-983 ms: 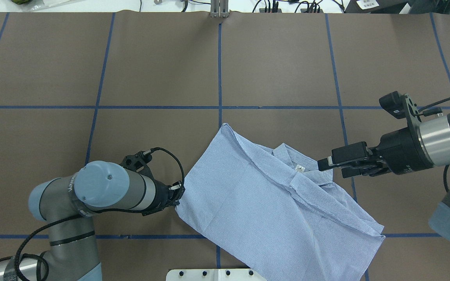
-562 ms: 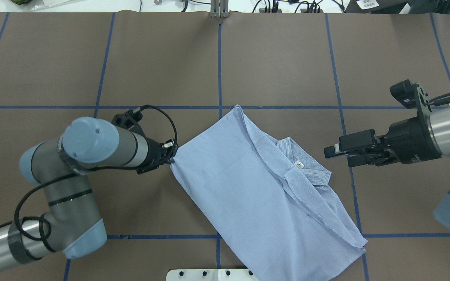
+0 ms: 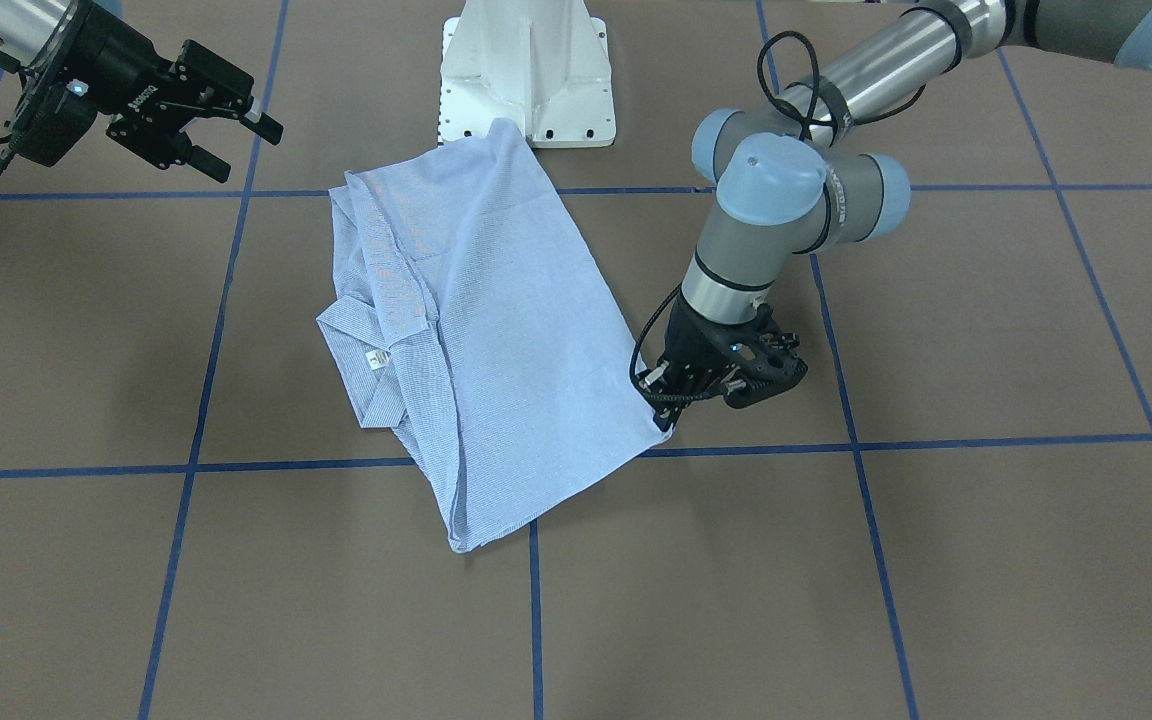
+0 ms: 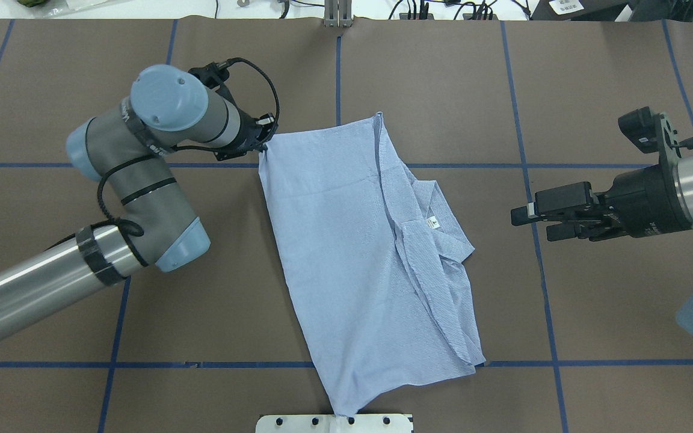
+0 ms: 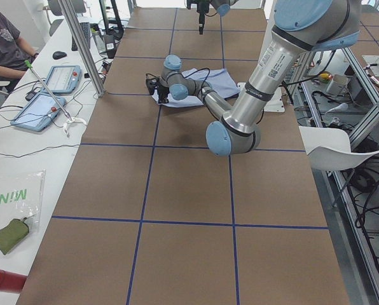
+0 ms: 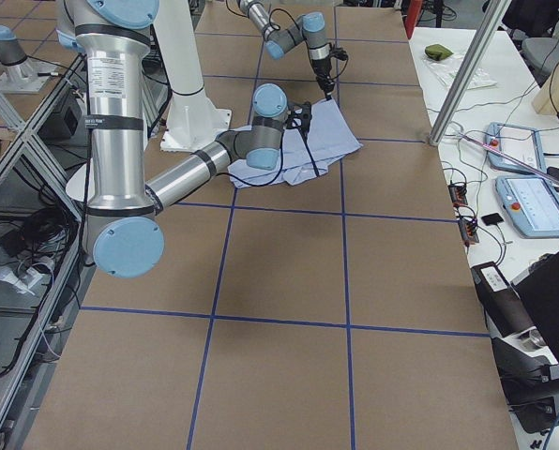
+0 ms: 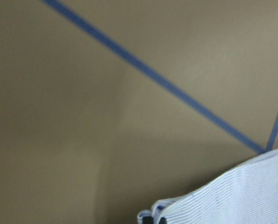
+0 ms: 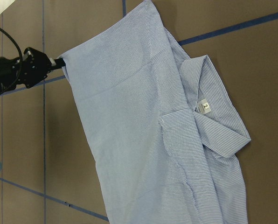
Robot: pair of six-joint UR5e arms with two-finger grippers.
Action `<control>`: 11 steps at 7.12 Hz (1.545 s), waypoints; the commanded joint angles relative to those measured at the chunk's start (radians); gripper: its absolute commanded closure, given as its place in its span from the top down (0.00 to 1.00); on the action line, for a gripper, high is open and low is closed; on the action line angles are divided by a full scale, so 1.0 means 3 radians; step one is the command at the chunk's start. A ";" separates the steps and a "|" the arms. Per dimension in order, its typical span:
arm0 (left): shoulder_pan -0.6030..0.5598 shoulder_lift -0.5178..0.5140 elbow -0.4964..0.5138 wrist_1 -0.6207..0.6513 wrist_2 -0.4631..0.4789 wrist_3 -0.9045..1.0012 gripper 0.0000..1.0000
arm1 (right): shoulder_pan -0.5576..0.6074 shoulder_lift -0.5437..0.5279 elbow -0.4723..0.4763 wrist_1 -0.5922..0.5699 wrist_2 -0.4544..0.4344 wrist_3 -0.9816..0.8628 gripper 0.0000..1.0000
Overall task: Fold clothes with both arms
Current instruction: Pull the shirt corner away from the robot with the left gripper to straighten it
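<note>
**Left arm swung the shirt corner out across the table**

The left gripper [image 4: 263,148] had carried its corner of the shirt [image 4: 346,252] farther from the robot, up to the blue tape line [image 4: 473,165], and the whole cloth pivoted with it. Its fingers stayed pinched on that corner. The right gripper [image 4: 532,222] had drawn back, fingers apart and empty, near the collar but not touching. The collar tag [image 8: 204,107] read "2". The shirt lay mid-table [image 4: 443,90], its near hem lapping the white base [image 3: 526,80]. Tablets [image 5: 62,79] sat on the side bench.
</note>
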 commanded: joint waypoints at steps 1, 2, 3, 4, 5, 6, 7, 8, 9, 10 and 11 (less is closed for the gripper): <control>-0.0087 -0.0416 0.0875 -0.0790 0.0322 0.0109 0.00 | 0.0051 -0.0016 -0.0001 -0.0004 0.0000 0.0000 1.00; -0.0097 -0.0478 0.1071 -0.1133 0.0471 0.0216 0.00 | 0.0071 -0.0027 -0.0011 -0.0004 0.0000 0.0000 1.00; -0.0107 -0.0565 0.1245 -0.1344 0.0594 0.0217 0.00 | 0.0082 -0.0027 -0.0021 -0.0004 0.0000 0.0000 1.00; -0.0112 -0.0626 0.1363 -0.1417 0.0656 0.0222 0.00 | 0.0092 -0.0027 -0.0036 -0.0004 0.0000 0.0000 1.00; -0.0112 -0.0647 0.1364 -0.1432 0.0682 0.0217 0.00 | 0.0102 -0.0022 -0.0067 -0.0004 -0.0005 0.0000 1.00; -0.0117 -0.0647 0.1364 -0.1428 0.0688 0.0227 0.51 | 0.0112 -0.0016 -0.0092 -0.0004 -0.0030 0.0000 1.00; -0.0133 -0.0647 0.1349 -0.1422 0.0688 0.0374 1.00 | 0.0102 -0.0006 -0.0103 -0.0014 -0.0112 0.0000 1.00; -0.0239 -0.0637 0.1314 -0.1422 0.0617 0.0426 1.00 | 0.0102 0.0049 -0.0174 -0.0075 -0.0148 0.0000 1.00; -0.0311 -0.0556 0.1172 -0.1372 0.0378 0.0502 1.00 | 0.0092 0.0283 -0.0245 -0.0329 -0.0199 -0.0005 1.00; -0.0362 -0.0338 0.0887 -0.1316 0.0072 0.0513 1.00 | 0.0061 0.0554 -0.0261 -0.0762 -0.0230 -0.0030 1.00; -0.0403 -0.0093 0.0489 -0.1123 -0.0103 0.0518 1.00 | 0.0016 0.0779 -0.0282 -0.1176 -0.0286 -0.0238 1.00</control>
